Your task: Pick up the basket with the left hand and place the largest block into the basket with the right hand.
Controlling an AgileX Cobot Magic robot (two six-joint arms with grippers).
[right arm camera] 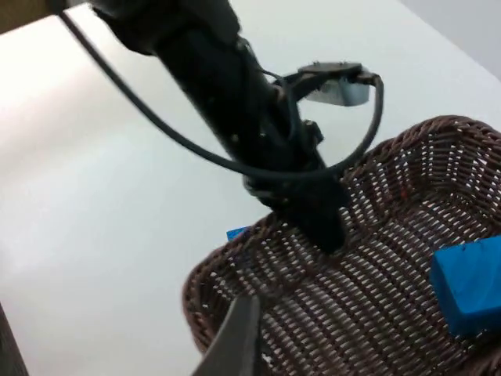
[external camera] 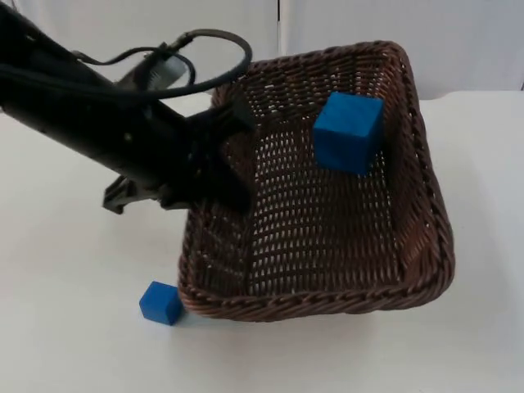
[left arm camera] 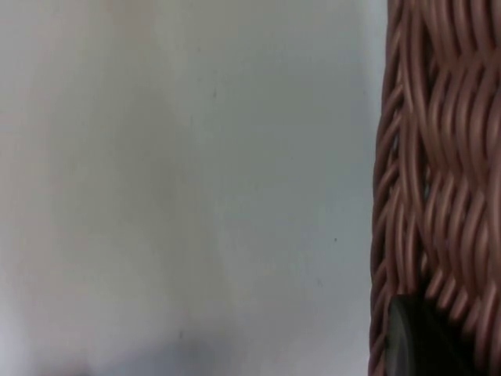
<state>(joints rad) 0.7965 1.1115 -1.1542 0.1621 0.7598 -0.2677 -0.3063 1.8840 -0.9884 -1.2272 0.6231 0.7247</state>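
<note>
We see our left gripper point(external camera: 225, 155) clamped on the wicker basket point(external camera: 426, 246) rim; the large blue block point(external camera: 349, 132) lies inside, the small blue block point(external camera: 161, 303) outside on the table. Placement looks done. Our right gripper is partly open.

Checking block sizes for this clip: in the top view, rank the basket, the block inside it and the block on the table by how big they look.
1. basket, held at its rim by the left gripper
2. large blue block inside the basket
3. small blue block on the table
</note>
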